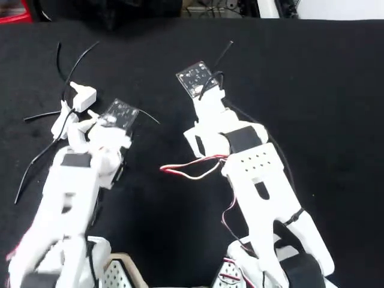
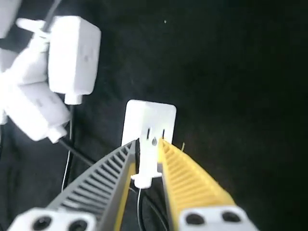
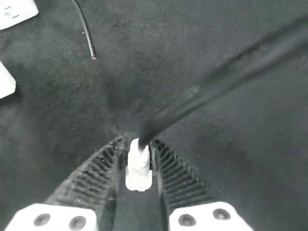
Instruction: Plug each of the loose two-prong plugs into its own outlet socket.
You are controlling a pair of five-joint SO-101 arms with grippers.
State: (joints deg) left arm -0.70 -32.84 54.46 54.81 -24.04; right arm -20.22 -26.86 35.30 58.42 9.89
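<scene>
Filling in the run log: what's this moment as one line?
left gripper: part open, empty, at outlet socket face | right gripper: shut on right plug, over table

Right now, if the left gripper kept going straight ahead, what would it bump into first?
The white socket just ahead. The left gripper is part open and empty, and its fingertips look right at the socket; I can't tell if they touch.
</scene>
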